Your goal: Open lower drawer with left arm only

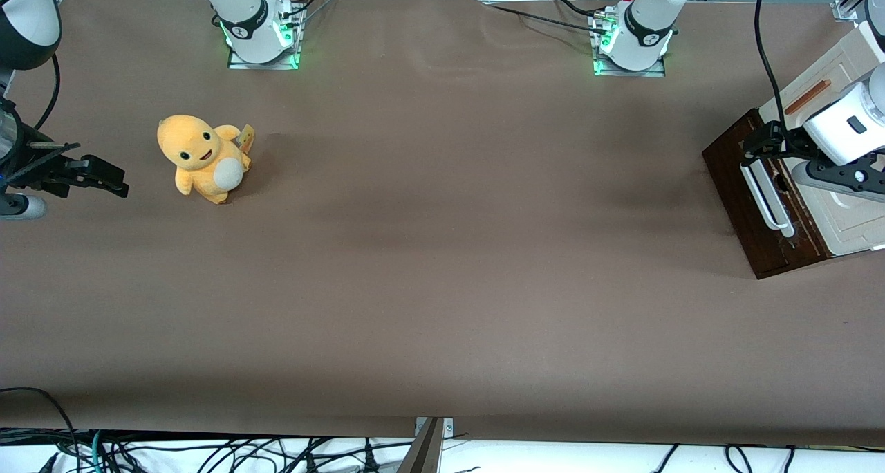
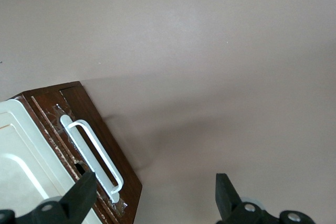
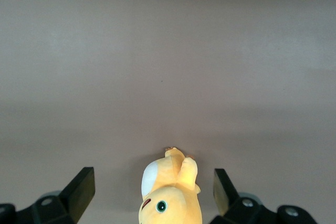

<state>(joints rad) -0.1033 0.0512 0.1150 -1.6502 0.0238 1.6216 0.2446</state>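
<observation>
Opening progress: not begun, by my reading; the drawer [image 1: 734, 175] shows only its dark brown front, with no lining in sight, so it looks closed.
Left to do: bring the fingers onto the handle [image 1: 765, 200], close on it, then pull the drawer out toward the parked arm's end of the table.
Drawer place: at the working arm's end of the table, low on the cabinet [image 1: 852, 225], its front facing the open tabletop.
Handle: one white bar on the drawer front, running near to far, ungrasped.
Gripper: the left arm's gripper [image 1: 762, 146] hangs well above the handle's farther end, fingers spread wide and pinching nothing; the wrist view shows one finger [image 2: 84, 190] over the cabinet by the handle [image 2: 92, 153] and the other over bare table.
Counts, near to far: one drawer, one white handle, one working gripper, one plush toy [image 1: 202, 158] toward the parked arm's end, one cream panel [image 1: 833, 68] with one reddish strip [image 1: 807, 97].
</observation>
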